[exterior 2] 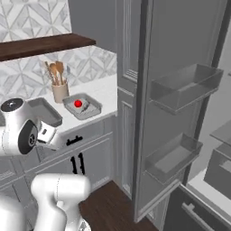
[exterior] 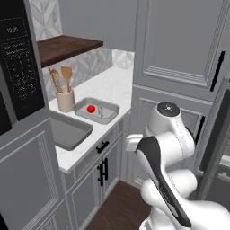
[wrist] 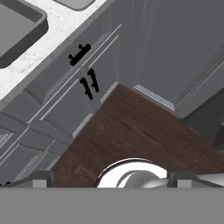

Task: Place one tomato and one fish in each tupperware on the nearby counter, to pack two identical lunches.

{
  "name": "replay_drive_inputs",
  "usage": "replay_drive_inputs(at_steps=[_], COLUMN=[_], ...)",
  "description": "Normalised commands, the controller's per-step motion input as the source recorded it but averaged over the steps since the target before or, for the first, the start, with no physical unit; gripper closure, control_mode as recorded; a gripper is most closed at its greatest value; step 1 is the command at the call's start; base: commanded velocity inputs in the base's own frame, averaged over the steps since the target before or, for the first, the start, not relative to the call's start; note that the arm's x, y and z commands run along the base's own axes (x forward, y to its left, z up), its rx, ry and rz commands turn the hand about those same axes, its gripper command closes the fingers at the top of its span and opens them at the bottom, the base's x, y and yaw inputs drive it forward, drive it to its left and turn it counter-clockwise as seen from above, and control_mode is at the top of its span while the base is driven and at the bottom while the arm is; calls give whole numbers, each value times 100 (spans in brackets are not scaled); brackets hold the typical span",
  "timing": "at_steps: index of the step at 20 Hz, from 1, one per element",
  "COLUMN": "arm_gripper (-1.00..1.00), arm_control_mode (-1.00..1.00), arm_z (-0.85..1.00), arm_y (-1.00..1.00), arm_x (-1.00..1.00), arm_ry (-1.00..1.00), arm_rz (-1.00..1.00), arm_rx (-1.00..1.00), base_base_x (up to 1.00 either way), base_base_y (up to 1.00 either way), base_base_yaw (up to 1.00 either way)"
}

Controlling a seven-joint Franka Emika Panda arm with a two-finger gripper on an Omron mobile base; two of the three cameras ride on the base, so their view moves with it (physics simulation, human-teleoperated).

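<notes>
Currently, two shallow grey tupperware trays are set on the white speckled counter (exterior: 112, 85). The far tupperware (exterior: 109, 110), rectangular with rounded corners and a raised rim, lies just beside a beige utensil cup (exterior: 65, 99) from which wooden spoons (exterior: 66, 77) rise. Inside it one tomato (exterior: 91, 108) is seen, a small glossy red ball, with a slim dark fish (exterior: 99, 111) lying just beside it, too small for its detail to be told. The near tupperware (exterior: 76, 131), darker in the shade, is placed at the counter's front, close to the tall grey cabinet on the left; no contents can be made out in it. Below the counter, grey panelled cabinet doors (exterior: 96, 177) with black handles (exterior: 103, 172) are noted, and a dark wooden floor (wrist: 140, 135) is shown beneath. A dark brown shelf (exterior: 67, 47) is mounted above the counter. The gripper (wrist: 107, 179) is seen in the hand view pointing down toward the floor, its two dark tips spread wide apart with nothing between them.
</notes>
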Motion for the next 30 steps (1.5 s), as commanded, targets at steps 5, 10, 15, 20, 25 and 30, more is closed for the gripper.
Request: replay_drive_inputs(at_steps=[5, 10, 15, 20, 25, 30], arm_gripper=[-100, -100, -100, -100, -100, -100], arm_control_mode=[100, 100, 100, 100, 100, 100], arm_z=[0, 0, 0, 0, 0, 0], arm_y=[0, 0, 0, 0, 0, 0], arm_x=[0, 0, 0, 0, 0, 0], arm_ry=[0, 0, 0, 0, 0, 0], arm_rz=[0, 0, 0, 0, 0, 0], arm_rx=[0, 0, 0, 0, 0, 0], base_base_x=[-100, -80, -27, 0, 0, 31], base_base_y=[-10, -10, -35, -45, -88, -48], base_base_yaw=[-33, -51, -57, -60, -47, -37])
